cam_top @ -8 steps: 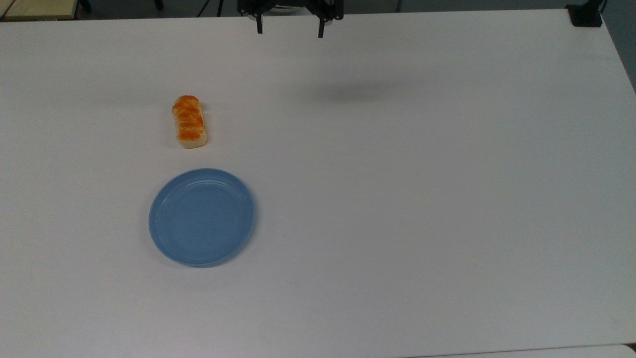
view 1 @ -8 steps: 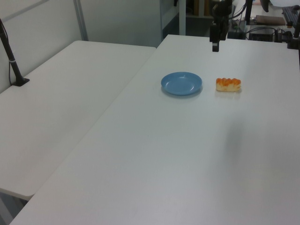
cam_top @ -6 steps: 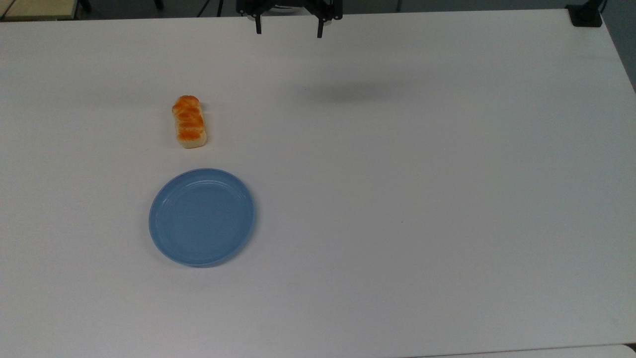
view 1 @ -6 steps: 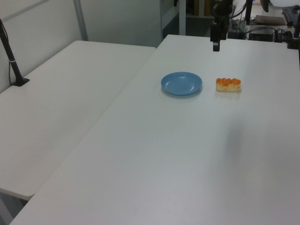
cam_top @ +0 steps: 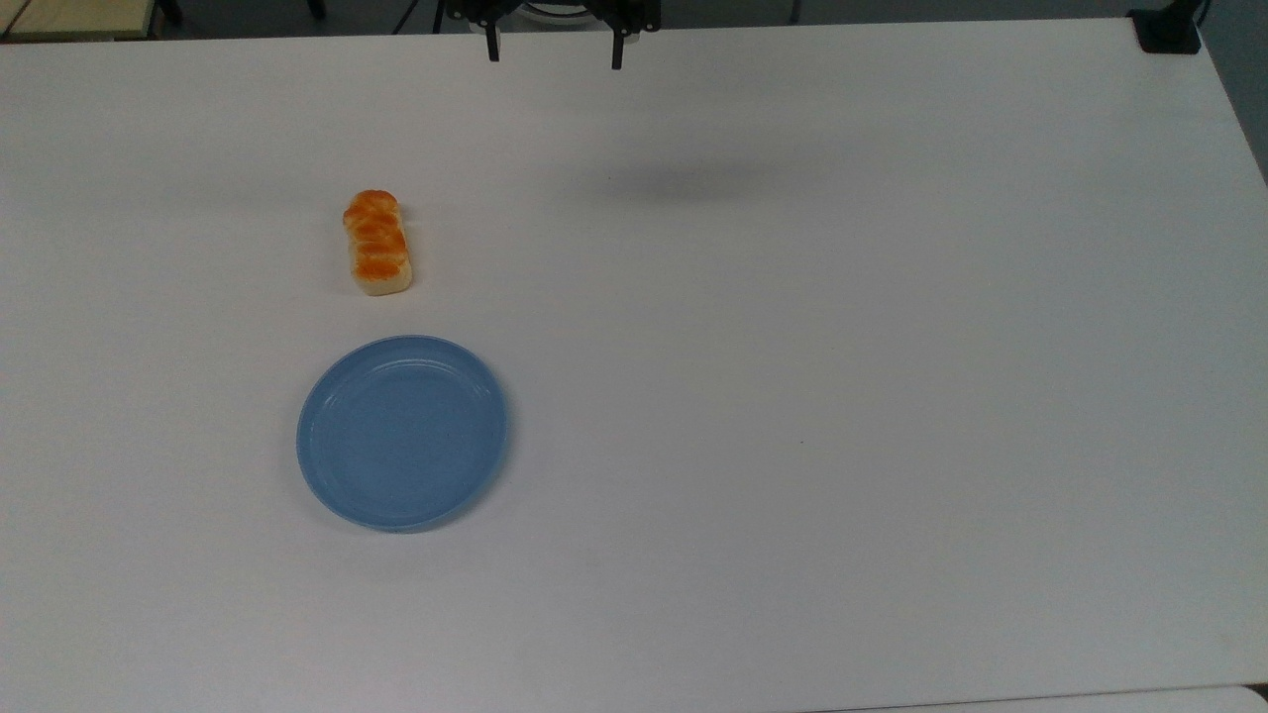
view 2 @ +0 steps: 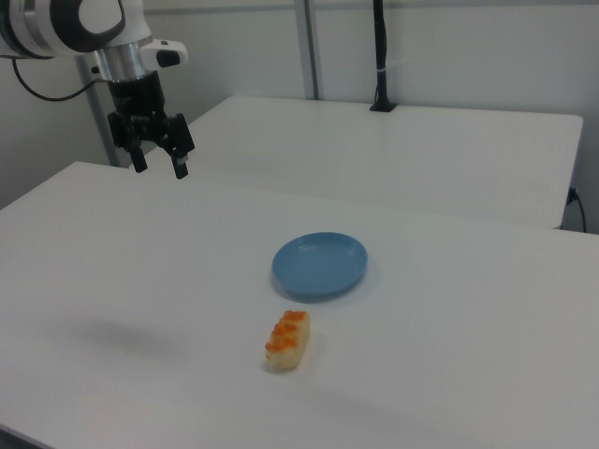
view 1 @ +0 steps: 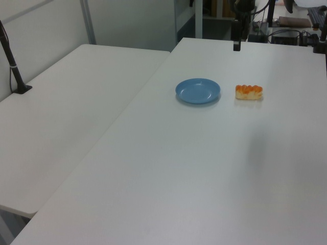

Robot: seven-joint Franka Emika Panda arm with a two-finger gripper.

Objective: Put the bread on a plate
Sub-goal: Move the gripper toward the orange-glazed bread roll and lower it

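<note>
Bread (cam_top: 376, 244) flat on the white counter (cam_top: 792, 396), glazed side up, just above the plate (cam_top: 403, 432) in the top view, near it but not touching (small strip of bare counter between them). Plate sitting flat with nothing on it. Tool (cam_top: 551, 45) well apart from both, up in the air at the top view's upper edge, fingers (view 2: 181, 166) spread wide, holding nothing.
</note>
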